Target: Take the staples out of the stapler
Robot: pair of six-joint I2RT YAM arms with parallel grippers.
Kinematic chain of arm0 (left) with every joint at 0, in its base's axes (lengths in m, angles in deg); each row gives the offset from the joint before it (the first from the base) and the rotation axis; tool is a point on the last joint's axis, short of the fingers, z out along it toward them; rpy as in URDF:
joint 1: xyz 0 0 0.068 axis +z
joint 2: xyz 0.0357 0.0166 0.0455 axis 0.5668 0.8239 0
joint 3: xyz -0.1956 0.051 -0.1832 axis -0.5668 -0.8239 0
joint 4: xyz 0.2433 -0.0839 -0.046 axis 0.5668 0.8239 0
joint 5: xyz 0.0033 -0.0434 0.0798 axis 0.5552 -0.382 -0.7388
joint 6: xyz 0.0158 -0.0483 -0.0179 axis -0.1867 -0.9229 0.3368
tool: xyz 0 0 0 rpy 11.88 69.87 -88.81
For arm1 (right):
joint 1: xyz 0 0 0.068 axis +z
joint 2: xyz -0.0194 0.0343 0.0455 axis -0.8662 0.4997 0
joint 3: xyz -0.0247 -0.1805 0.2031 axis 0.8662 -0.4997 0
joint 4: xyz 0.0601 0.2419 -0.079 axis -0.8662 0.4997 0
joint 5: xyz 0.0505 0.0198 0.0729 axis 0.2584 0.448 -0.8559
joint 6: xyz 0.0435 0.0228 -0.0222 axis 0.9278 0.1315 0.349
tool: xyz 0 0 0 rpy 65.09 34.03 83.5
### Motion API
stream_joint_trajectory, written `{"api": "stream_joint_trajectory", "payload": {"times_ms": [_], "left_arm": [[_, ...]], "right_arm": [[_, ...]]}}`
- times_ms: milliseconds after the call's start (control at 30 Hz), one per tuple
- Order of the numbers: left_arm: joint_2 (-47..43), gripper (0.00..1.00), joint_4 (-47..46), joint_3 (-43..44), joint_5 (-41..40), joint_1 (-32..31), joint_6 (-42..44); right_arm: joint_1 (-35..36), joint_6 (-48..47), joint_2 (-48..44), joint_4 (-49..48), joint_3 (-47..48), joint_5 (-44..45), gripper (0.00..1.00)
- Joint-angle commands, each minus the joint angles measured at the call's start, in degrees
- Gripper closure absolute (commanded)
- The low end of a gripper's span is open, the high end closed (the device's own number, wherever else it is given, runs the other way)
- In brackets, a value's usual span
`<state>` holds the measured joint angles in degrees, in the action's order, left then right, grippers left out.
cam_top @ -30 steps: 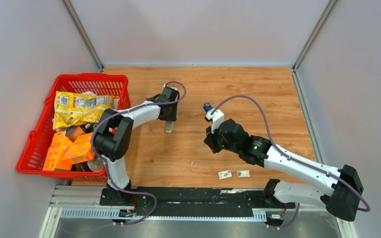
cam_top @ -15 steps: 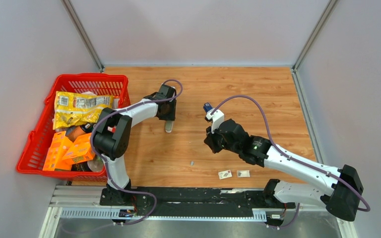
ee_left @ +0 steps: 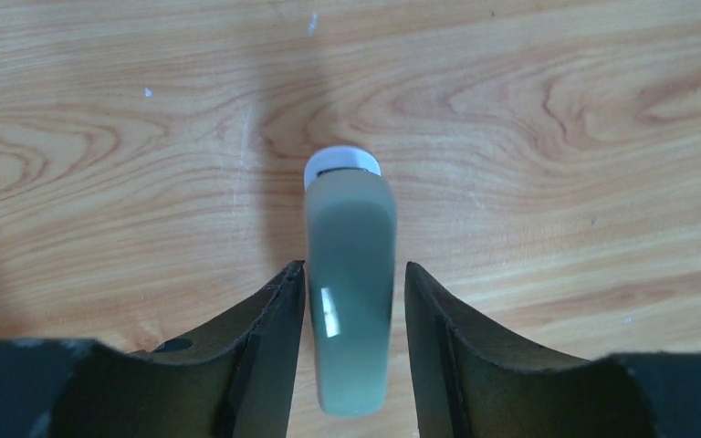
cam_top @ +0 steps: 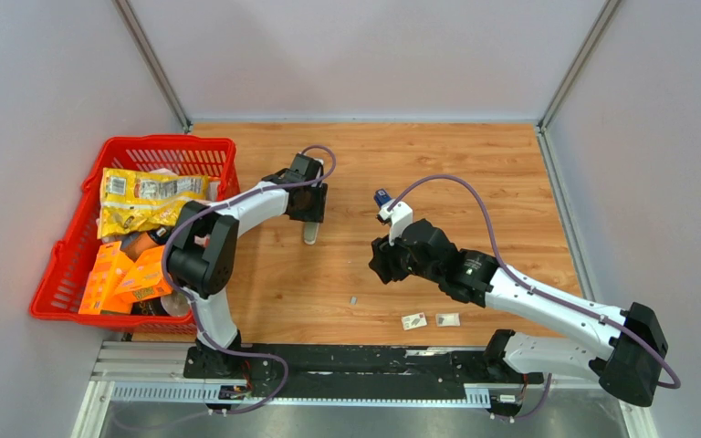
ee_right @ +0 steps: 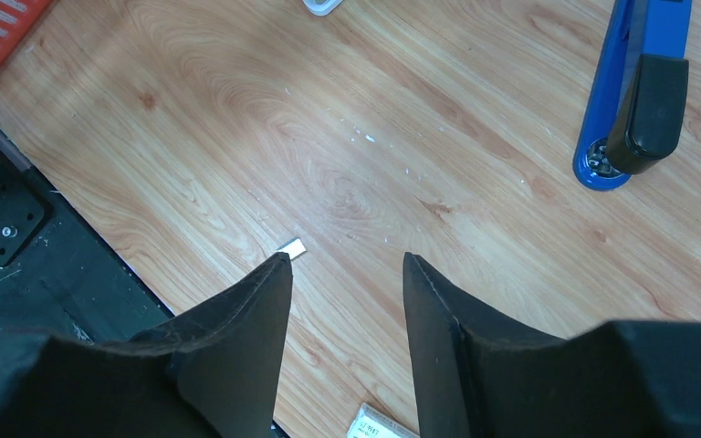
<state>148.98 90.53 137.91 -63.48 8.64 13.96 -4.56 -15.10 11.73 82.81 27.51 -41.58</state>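
A pale green stapler (ee_left: 350,292) with a white tip lies flat on the wooden table between the fingers of my left gripper (ee_left: 354,266). The jaws are open, with a gap showing on the right side. From above, this stapler (cam_top: 310,233) pokes out below the left gripper (cam_top: 308,212). A blue stapler (ee_right: 634,91) with a black top lies at the upper right of the right wrist view and behind the right wrist (cam_top: 382,197) from above. My right gripper (ee_right: 347,257) hangs open and empty above the table. A short grey strip of staples (ee_right: 292,247) lies by its left fingertip, loose on the wood (cam_top: 352,299).
A red basket (cam_top: 73,242) full of snack packets stands at the left. Two small white printed packets (cam_top: 413,320) (cam_top: 447,319) lie near the front edge, one (ee_right: 379,424) under the right gripper. The black rail (cam_top: 329,360) runs along the front.
My right gripper has gone from shut to open. The left jaws have spread wider off the pale green stapler, which stays in place.
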Motion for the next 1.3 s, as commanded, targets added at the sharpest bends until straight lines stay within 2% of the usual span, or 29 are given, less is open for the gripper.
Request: {"api": "stream_joint_trajectory", "payload": {"times_ms": [0,167,300,500,667,767,900,1067,1267], "left_arm": [[-3.2,0.45,2.0,0.7,1.7,-0.1,1.7],[-4.8,0.41,3.2,1.4,1.1,-0.2,2.1],[-7.6,0.24,4.7,2.7,1.1,-0.2,2.7],[-11.1,0.24,5.5,5.8,3.1,-0.3,5.9],[-11.6,0.25,1.6,8.9,13.5,-0.7,8.7],[-8.8,0.25,1.0,13.3,22.1,-1.3,11.9],[-5.4,0.25,-0.3,17.4,28.8,-2.6,17.6],[0.8,0.25,-1.5,24.7,33.4,-3.4,19.0],[14.4,0.27,-3.3,35.2,37.0,-4.7,15.5]], "right_arm": [[0.3,0.4,-0.5,-0.3,2.4,1.5,0.48],[0.3,0.3,-0.8,0.4,3.0,2.0,0.45],[0.2,0.0,-1.8,1.7,3.4,4.4,0.41],[-0.9,0.0,-2.3,5.3,4.3,7.6,0.39],[-3.7,2.1,-3.5,7.9,3.9,11.0,0.35],[-6.8,5.0,-4.4,9.9,3.5,10.8,0.32],[-10.5,7.5,-5.4,12.9,3.2,9.4,0.29],[-11.7,9.9,-6.3,15.1,1.7,9.4,0.3],[-12.2,13.1,-8.7,15.1,-1.5,9.0,0.34]]}}
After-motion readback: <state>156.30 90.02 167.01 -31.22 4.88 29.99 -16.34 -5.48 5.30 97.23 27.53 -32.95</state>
